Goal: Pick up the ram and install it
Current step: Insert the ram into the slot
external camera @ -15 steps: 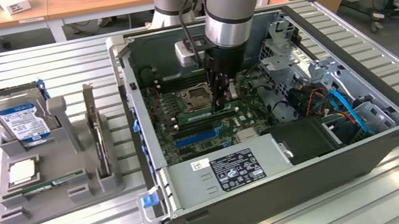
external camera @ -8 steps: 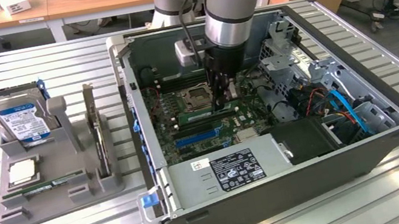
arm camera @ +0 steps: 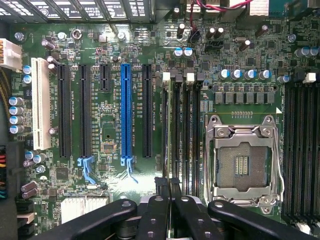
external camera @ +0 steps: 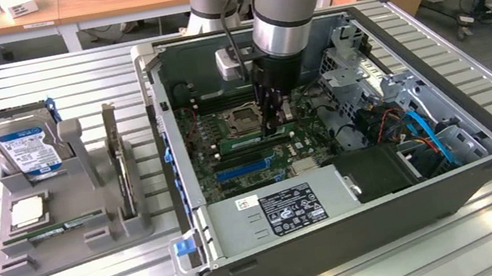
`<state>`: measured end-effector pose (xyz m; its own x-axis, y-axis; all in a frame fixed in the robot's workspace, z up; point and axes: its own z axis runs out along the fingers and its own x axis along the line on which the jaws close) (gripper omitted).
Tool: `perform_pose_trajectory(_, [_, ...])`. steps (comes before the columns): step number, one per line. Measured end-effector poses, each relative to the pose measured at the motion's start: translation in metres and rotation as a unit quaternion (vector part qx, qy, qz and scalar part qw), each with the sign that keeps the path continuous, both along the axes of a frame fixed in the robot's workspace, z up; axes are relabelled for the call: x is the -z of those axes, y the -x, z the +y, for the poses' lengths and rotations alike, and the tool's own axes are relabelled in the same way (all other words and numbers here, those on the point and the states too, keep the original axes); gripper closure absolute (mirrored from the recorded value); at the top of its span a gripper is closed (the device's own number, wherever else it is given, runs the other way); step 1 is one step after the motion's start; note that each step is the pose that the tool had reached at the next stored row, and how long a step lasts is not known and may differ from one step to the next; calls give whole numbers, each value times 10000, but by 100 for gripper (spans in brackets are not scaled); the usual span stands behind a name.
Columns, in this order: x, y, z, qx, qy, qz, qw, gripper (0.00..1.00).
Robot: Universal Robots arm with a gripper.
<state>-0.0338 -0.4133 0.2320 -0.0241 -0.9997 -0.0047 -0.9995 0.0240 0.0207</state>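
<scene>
My gripper (external camera: 274, 127) reaches down inside the open computer case (external camera: 345, 238), just beside the empty processor socket (external camera: 242, 118). In the wrist view its black fingers (arm camera: 161, 186) are pressed together, shut on the ram (arm camera: 170, 130). The ram shows edge-on as a thin green strip along the memory slot nearest the black expansion slots. From the exterior view it appears as a green strip (external camera: 248, 138) at the fingertips. How deep it sits in the slot I cannot tell. A second, alike stick (external camera: 64, 228) lies in the grey holder (external camera: 73, 248).
The grey holder at the exterior view's left also carries a blue-labelled hard drive (external camera: 28, 146) and a square silver processor chip (external camera: 28, 210). More memory slots (arm camera: 192, 130) and the socket frame (arm camera: 242, 160) flank the ram. Cables (external camera: 427, 132) and the power supply (external camera: 285, 211) crowd the case.
</scene>
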Motion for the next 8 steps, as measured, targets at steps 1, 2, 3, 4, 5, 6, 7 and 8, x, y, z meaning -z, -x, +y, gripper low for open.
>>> perform_pose_trajectory(1, [0, 0, 0, 0, 0, 0, 10000, 89])
perform_pose_trajectory(2, [0, 0, 0, 0, 0, 0, 10000, 89])
perform_pose_trajectory(3, [0, 0, 0, 0, 0, 0, 10000, 89])
perform_pose_trajectory(4, [0, 0, 0, 0, 0, 0, 10000, 89])
perform_pose_trajectory(5, [0, 0, 0, 0, 0, 0, 10000, 89])
perform_pose_trajectory(6, [0, 0, 0, 0, 0, 0, 10000, 89])
perform_pose_trajectory(7, [0, 0, 0, 0, 0, 0, 10000, 89])
perform_pose_trajectory(8, [0, 0, 0, 0, 0, 0, 10000, 89])
